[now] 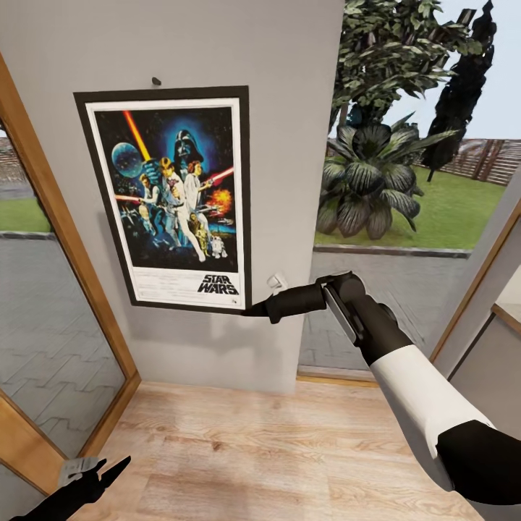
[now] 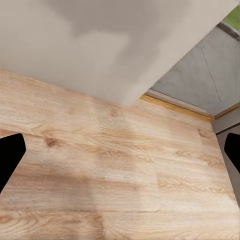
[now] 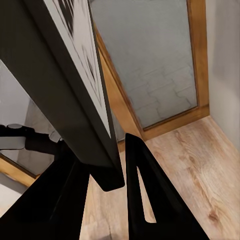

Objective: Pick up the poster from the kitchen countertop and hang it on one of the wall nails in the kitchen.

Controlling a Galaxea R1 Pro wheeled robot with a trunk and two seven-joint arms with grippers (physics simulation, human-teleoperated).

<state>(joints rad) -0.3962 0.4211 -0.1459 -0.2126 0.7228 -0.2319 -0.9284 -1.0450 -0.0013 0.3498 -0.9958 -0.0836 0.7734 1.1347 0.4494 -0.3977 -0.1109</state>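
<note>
The Star Wars poster is held in front of the light-grey wall, slightly tilted, its top edge just below a small dark wall nail. My right gripper reaches in from the right and is shut on the poster's lower right corner. In the right wrist view that black-framed corner sits between the two dark fingers of the right gripper. My left gripper hangs low over the wooden floor, open and holding nothing; its left wrist view has the left gripper with fingers far apart. The kitchen countertop is out of view.
A wood-framed glass door stands left of the wall panel. A large window onto garden plants is at the right. A small white fitting sits on the wall by my right gripper. Light wooden floor lies below.
</note>
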